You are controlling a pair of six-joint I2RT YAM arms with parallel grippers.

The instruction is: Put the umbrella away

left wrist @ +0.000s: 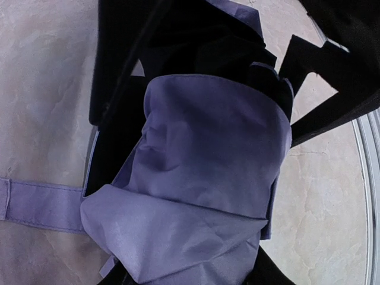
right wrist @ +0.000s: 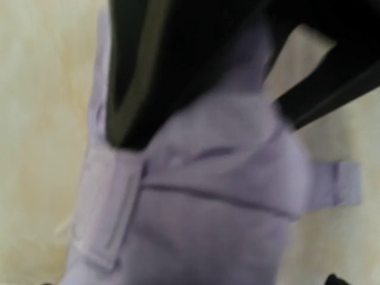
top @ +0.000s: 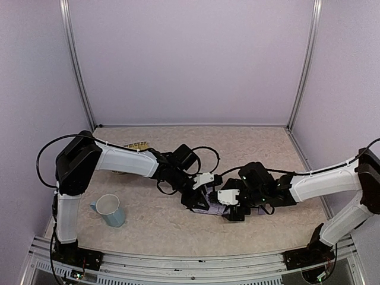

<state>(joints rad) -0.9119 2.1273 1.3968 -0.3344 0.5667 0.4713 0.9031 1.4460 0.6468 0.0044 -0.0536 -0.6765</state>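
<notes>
The umbrella (top: 215,208) lies folded into a small lavender bundle on the table, between both grippers. In the left wrist view its lavender fabric (left wrist: 202,178) fills the frame, with black lining (left wrist: 196,41) at the far end and a loose strap (left wrist: 41,205) lying flat to the left. My left gripper (top: 200,199) is shut on the bundle, its dark fingers (left wrist: 270,270) pressed to each side at the bottom edge. My right gripper (top: 233,209) stands open over the opposite end, jaws spread wide of the fabric (right wrist: 219,214). The shaft and handle knob are hidden.
A pale blue mug (top: 110,209) stands near the left arm's base. A yellowish brush-like thing (top: 136,145) lies behind the left forearm. Lavender walls with metal rails (top: 77,65) enclose the back and sides. A metal edge (left wrist: 368,154) runs along the table's near side.
</notes>
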